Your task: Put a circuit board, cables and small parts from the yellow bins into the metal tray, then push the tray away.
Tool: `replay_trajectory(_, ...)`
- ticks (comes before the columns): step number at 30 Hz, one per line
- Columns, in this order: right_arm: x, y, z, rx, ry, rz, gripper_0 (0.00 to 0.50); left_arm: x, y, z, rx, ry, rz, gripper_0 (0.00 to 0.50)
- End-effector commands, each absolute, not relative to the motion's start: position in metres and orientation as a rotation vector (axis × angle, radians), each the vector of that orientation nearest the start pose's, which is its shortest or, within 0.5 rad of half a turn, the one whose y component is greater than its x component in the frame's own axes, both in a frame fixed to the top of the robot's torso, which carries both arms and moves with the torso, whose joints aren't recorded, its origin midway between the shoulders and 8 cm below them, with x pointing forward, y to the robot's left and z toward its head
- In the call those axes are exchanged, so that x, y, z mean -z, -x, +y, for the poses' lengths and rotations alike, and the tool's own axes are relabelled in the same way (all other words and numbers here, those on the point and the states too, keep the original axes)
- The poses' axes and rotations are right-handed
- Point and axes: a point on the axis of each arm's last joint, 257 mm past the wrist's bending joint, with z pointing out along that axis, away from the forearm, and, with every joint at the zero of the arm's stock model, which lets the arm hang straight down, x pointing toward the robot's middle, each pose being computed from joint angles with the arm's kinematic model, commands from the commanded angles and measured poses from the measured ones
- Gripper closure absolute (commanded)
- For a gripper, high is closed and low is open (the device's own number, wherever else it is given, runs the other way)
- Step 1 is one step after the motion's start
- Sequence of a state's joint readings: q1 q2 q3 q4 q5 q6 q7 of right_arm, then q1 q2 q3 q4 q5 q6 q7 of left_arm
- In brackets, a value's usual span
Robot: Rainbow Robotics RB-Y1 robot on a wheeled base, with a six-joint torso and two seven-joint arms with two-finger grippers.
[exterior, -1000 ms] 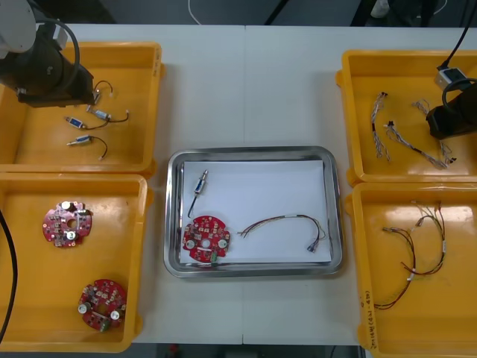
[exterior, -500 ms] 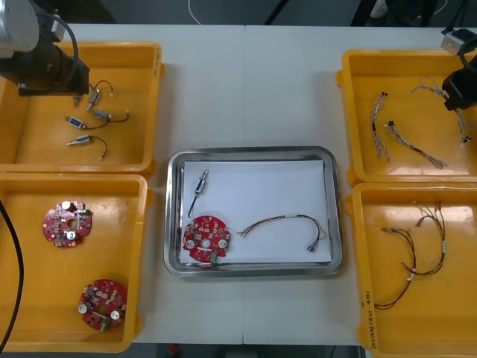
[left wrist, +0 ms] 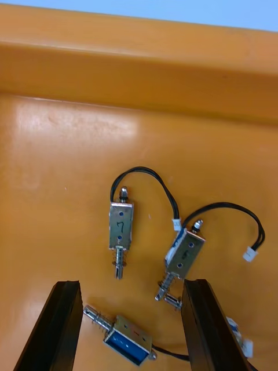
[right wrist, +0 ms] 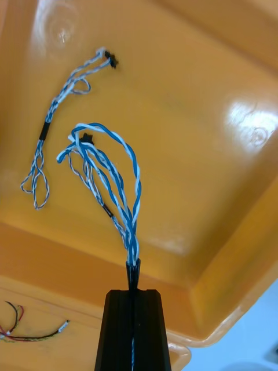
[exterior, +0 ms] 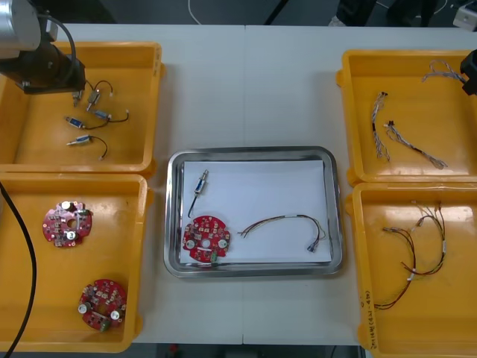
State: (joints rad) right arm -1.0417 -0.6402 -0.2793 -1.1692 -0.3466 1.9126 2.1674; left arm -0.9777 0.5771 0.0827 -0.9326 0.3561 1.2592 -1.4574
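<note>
We have the right gripper (right wrist: pixel 134 272) pinched tight on a twisted blue and white cable (right wrist: pixel 110 168), gripped near its middle, with its loops fanning out ahead of the fingertips over the floor of the far right yellow plastic bin (exterior: pixel 358 67). Two loose blue and white cables (exterior: pixel 378 127) lie on that bin's floor, apart from the held one and nearer the tray side. That bin's inner wall stands between the held cable and the shiny rectangular metal tray (exterior: pixel 173 224), which sits mid-table between the four bins. On the tray's white inside we see a round red circuit board (exterior: pixel 206 240) at the near left corner, a small metal part with a black lead (exterior: pixel 201 184) just beyond it, and a thin red and yellow cable (exterior: pixel 287 222) curving off to the board's right. None of the three touch. The left gripper (left wrist: pixel 130 283) has its fingers spread wide with nothing held, low over the far left yellow bin (exterior: pixel 149 74). Loose small metal parts (left wrist: pixel 120 229) lie under it: two just ahead of the fingertips, one down between the fingers, and one plunger end just beside a finger. The near left yellow bin (exterior: pixel 141 261) holds two spare red boards (exterior: pixel 68 224), and the near right yellow bin (exterior: pixel 365 298) holds loose red and yellow cables (exterior: pixel 417 253).
</note>
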Motion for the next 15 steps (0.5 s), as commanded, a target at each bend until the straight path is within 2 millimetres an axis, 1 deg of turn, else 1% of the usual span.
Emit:
replay_trajectory(1,0.047,-0.553,-0.370,0.199,0.595,2.550,0.500,0.077,-0.672,0.404,-0.165,0.103,2.318,0.000)
replay_trajectory(3,0.039,-0.555,-0.355,0.219,0.636,2.491,0.500,0.079,-0.676,0.407,-0.173,0.099,2.313,0.000)
replay_trajectory(6,0.032,-0.556,-0.336,0.241,0.695,2.432,0.500,0.083,-0.682,0.407,-0.182,0.090,2.308,0.000)
replay_trajectory(7,0.033,-0.556,-0.333,0.244,0.708,2.424,0.500,0.083,-0.683,0.407,-0.185,0.088,2.305,0.000)
replay_trajectory(9,0.030,-0.554,-0.317,0.252,0.768,2.383,0.500,0.088,-0.684,0.407,-0.188,0.088,2.311,0.000)
replay_trajectory(11,0.031,-0.550,-0.303,0.260,0.833,2.344,0.500,0.092,-0.686,0.407,-0.187,0.083,2.309,0.000)
replay_trajectory(12,0.034,-0.547,-0.295,0.259,0.868,2.327,0.500,0.094,-0.688,0.405,-0.189,0.077,2.306,0.000)
replay_trajectory(13,0.035,-0.545,-0.291,0.261,0.884,2.319,0.500,0.093,-0.688,0.405,-0.194,0.074,2.304,0.000)
replay_trajectory(15,0.040,-0.538,-0.276,0.269,0.955,2.286,0.500,0.099,-0.688,0.408,-0.205,0.070,2.308,0.000)
